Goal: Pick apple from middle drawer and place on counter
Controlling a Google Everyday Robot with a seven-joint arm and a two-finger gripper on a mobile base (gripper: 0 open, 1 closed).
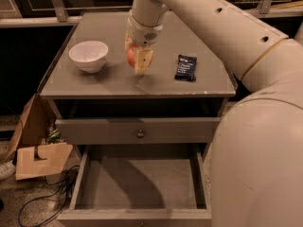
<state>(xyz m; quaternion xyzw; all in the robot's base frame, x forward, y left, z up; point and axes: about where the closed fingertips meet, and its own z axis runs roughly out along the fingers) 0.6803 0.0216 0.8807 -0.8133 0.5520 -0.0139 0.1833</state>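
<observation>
My gripper point(136, 59) is over the counter point(156, 86), between the white bowl and the dark packet, and is shut on the red-orange apple point(131, 56). The apple sits between the pale fingers point(143, 60), just above the counter's surface near its middle. The middle drawer point(142, 186) stands pulled open below, with a bare grey floor. My cream arm comes in from the upper right and fills the right side of the view.
A white bowl point(88, 55) stands on the counter's left part. A dark blue snack packet point(186, 67) lies on its right part. A closed drawer front with a round knob point(140, 134) is above the open drawer. Cardboard pieces point(40, 160) and cables lie on the floor at left.
</observation>
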